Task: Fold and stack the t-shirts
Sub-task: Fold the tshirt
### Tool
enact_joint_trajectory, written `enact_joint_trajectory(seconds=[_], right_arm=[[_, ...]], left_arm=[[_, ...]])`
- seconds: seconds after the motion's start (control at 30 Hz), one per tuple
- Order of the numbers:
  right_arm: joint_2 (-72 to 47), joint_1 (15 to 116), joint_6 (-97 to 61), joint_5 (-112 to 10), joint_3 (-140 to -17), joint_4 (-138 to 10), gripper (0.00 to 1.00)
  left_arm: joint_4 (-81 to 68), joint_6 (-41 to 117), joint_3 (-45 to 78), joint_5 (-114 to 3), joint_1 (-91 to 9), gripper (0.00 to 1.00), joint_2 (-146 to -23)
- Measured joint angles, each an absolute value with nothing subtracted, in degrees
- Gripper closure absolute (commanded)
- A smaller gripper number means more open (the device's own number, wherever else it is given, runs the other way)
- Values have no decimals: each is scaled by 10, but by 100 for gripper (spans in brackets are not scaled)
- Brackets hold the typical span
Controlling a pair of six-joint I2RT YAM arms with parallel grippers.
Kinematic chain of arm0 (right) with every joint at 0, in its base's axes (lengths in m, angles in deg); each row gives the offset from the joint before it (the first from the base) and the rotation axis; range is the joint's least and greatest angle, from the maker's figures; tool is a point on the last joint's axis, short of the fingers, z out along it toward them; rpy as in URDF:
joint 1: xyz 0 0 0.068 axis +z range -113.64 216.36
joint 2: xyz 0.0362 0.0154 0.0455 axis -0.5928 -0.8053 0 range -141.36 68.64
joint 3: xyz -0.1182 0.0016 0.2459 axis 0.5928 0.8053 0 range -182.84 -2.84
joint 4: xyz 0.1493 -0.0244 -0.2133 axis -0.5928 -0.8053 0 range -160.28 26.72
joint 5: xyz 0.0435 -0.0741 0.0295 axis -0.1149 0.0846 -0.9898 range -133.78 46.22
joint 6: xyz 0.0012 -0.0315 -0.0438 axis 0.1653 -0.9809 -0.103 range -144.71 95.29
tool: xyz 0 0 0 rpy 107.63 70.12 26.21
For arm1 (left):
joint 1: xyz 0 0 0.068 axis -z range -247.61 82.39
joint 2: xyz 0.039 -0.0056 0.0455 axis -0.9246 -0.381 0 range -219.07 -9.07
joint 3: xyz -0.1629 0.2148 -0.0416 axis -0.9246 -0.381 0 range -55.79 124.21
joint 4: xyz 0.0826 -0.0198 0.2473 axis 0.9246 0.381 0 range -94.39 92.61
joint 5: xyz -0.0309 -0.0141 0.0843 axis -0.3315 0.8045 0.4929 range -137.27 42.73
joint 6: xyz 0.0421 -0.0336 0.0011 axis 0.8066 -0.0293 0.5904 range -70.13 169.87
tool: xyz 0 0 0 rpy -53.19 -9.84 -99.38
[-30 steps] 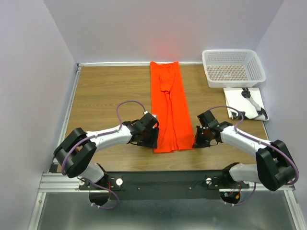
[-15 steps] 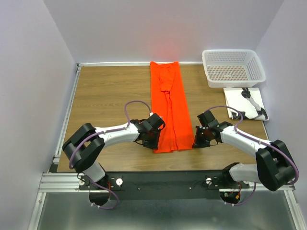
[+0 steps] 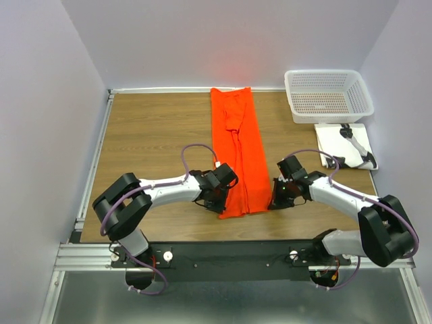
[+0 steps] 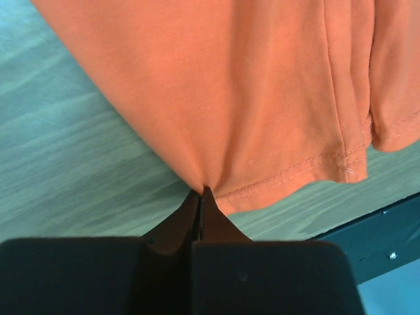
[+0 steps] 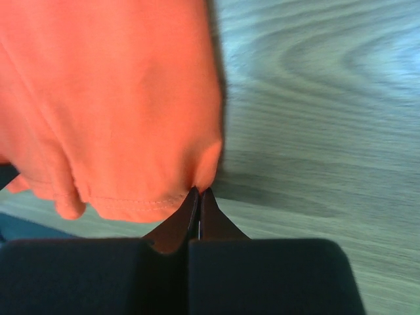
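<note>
Left pincer [image 4: 200,192] moved in, pinching t-shirt [image 3: 237,145] hem, wood-grain table [image 3: 155,128] (lilac walls [image 3: 223,40])

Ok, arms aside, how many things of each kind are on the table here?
orange-red t-shirt: 1
white mesh basket: 1
folded white t-shirt with a black print: 1
Total: 3

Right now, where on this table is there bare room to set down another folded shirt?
Widest bare wood: the table left of the t-shirt, beyond the left arm. A narrower strip lies between the t-shirt and the basket and folded white t-shirt. Crowded: the near edge, where the left gripper and right gripper pinch the hem corners, and the far right corner.
</note>
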State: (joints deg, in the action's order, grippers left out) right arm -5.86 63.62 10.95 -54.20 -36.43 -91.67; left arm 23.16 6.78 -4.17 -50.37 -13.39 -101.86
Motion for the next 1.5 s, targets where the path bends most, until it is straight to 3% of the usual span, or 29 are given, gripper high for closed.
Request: enact_joint_trajectory(seconds=[0.37,0.5,0.93,1.17,1.5], right_arm=[[-14,645,99,-616,-365,-1019,100],[-11,647,99,-615,-411,-1064,100],[-221,630,44,-496,-705,-1026,100],[-306,610,12,-466,-773,-979,100],[-345,589,-6,-460,-792,-932,100]], left_arm=[[283,30,-147,-515,-84,100,-898],[307,37,-131,-515,-100,100,-872],[257,187,74,-451,-321,100,-993],[219,241,166,-421,-363,100,-1092],[170,271,189,-413,-390,100,-1132]])
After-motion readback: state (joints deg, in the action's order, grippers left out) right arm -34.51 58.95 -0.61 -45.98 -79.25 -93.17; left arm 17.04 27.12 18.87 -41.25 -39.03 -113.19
